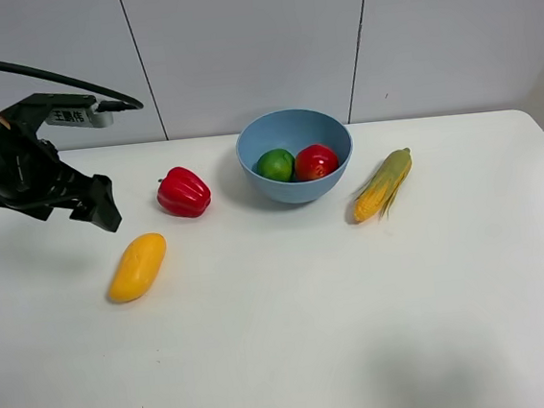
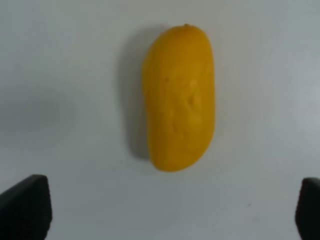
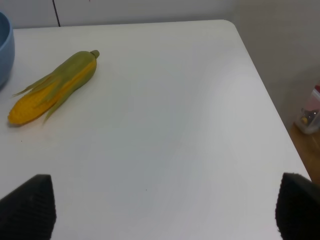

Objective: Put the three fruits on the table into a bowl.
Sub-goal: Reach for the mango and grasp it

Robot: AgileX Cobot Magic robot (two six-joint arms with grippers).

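The yellow-orange mango (image 1: 137, 266) lies on the white table (image 1: 312, 316) at the left. The light-blue bowl (image 1: 293, 136) stands at the back middle and holds the green lime-like fruit (image 1: 274, 165) and the red-yellow apple-like fruit (image 1: 315, 161). My left gripper (image 1: 102, 207) hangs above the table, just behind and left of the mango. In the left wrist view it is open (image 2: 167, 210), empty, with the mango (image 2: 180, 97) lying ahead between the finger lines. My right gripper (image 3: 162, 207) is open and empty over the table's right part; it does not show in the exterior view.
A red bell pepper (image 1: 183, 192) lies left of the bowl, near the mango. A corn cob with green husk (image 1: 383, 184) lies right of the bowl, also in the right wrist view (image 3: 52, 92) beside the bowl's rim (image 3: 4, 47). The table's right edge (image 3: 265, 105) drops to the floor.
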